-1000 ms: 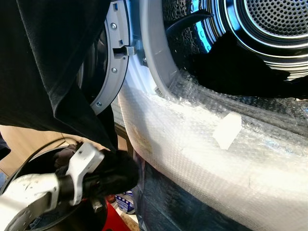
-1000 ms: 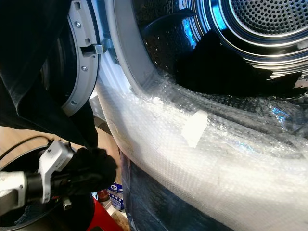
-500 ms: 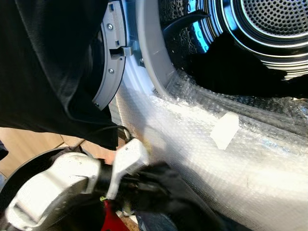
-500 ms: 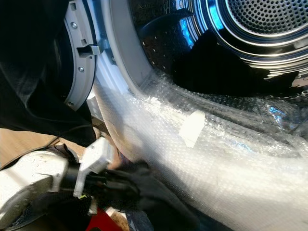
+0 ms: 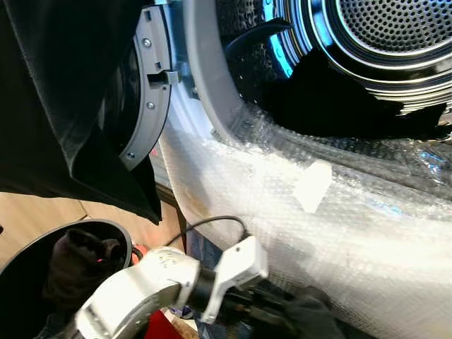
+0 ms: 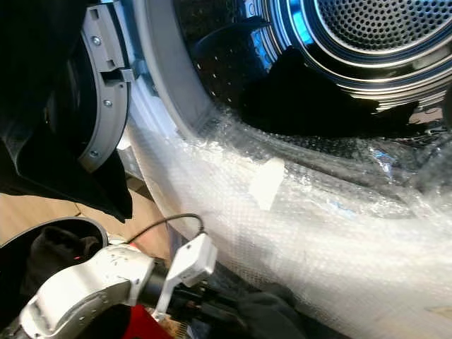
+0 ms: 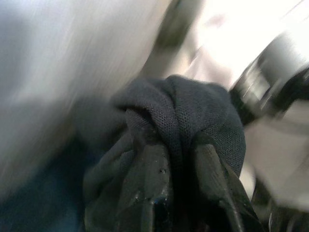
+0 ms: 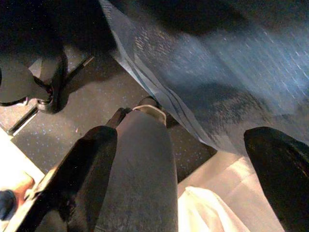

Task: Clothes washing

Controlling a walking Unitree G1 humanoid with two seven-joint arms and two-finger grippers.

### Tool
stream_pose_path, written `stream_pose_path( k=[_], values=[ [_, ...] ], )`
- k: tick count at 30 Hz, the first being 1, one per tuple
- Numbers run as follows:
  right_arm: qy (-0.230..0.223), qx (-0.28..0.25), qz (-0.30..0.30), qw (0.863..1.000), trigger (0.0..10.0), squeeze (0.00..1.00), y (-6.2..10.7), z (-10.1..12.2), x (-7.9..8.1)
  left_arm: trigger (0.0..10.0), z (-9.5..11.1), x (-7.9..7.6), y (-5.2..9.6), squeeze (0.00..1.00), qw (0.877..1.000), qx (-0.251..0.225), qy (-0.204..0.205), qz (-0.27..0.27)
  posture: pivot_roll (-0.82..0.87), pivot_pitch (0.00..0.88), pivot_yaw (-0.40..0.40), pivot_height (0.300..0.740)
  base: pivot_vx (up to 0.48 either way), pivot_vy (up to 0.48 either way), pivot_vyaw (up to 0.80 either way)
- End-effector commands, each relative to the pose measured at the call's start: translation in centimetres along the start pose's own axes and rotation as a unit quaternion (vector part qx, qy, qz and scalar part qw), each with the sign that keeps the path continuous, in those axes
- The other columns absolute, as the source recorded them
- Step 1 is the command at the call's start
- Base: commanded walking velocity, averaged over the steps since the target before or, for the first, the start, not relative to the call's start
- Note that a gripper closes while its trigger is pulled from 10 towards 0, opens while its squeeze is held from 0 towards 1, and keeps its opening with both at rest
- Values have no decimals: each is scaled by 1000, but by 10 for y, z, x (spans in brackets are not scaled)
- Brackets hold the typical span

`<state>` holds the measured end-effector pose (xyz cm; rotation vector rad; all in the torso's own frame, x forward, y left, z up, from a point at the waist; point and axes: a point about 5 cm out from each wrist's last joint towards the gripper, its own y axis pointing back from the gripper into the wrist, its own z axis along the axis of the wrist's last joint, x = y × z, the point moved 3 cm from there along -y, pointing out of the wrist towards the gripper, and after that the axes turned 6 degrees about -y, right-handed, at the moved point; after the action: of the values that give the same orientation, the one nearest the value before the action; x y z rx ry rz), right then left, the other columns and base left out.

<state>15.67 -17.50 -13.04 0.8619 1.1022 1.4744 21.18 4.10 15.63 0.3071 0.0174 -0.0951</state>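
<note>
My left gripper [image 7: 181, 150] is shut on a bunched dark grey garment [image 7: 193, 116]. In the eye views that gripper [image 5: 286, 316] sits low against the front of the washing machine, its fingertips buried in the garment [image 5: 311, 314]. Above it the open drum [image 5: 381, 42] holds dark clothes [image 5: 332, 106]. Bubble wrap [image 5: 296, 212] covers the machine's lower rim. The round door [image 5: 145, 92] stands open at the left with a black garment [image 5: 63, 92] hanging in front of it. My right gripper [image 8: 186, 164] is open, pointing down at the floor.
A black round basket [image 5: 21, 258] with dark clothes [image 5: 81, 258] stands at the lower left on a wooden floor [image 5: 35, 215]. A black cable [image 5: 212, 222] loops above my left wrist. The right wrist view has blue striped fabric [image 8: 217, 72] and a grey leg-like shape [image 8: 142, 169].
My left arm has swung right with the dark garment, from beside the basket to under the machine's bubble-wrapped front. The basket's inside has come into view.
</note>
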Motion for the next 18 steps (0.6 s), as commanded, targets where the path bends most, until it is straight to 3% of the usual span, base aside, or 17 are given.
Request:
stream_pose_path(
  k=[1, 4, 9, 13, 18],
  values=[
    [5, 8, -1, 1000, 10000, 0, 0, -7, -1, 0, -11, 9, 23, 0, 998, 28, 6, 58, 51, 1, 21, 740, 0, 0, 0],
    [10, 11, -3, 1000, 10000, 0, 0, -9, -3, 0, -25, 11, 51, 0, 991, 62, 26, 112, 56, 0, 19, 740, 0, 0, 0],
    [14, 12, -5, 1000, 10000, 0, 1, -11, -6, 0, -51, 11, 74, 0, 978, 122, 48, 163, 58, 0, 14, 740, 0, 0, 0],
    [14, 11, -7, 1000, 10000, 0, 1, -10, -8, 0, -64, 11, 76, 0, 971, 147, 53, 179, 54, 0, 12, 740, 0, 0, 0],
    [52, -19, -2, 998, 10000, 0, 3, 7, -16, 0, -83, 17, 71, 0, 963, 179, 60, 193, 41, 4, -2, 740, 0, 0, 0]
  ],
)
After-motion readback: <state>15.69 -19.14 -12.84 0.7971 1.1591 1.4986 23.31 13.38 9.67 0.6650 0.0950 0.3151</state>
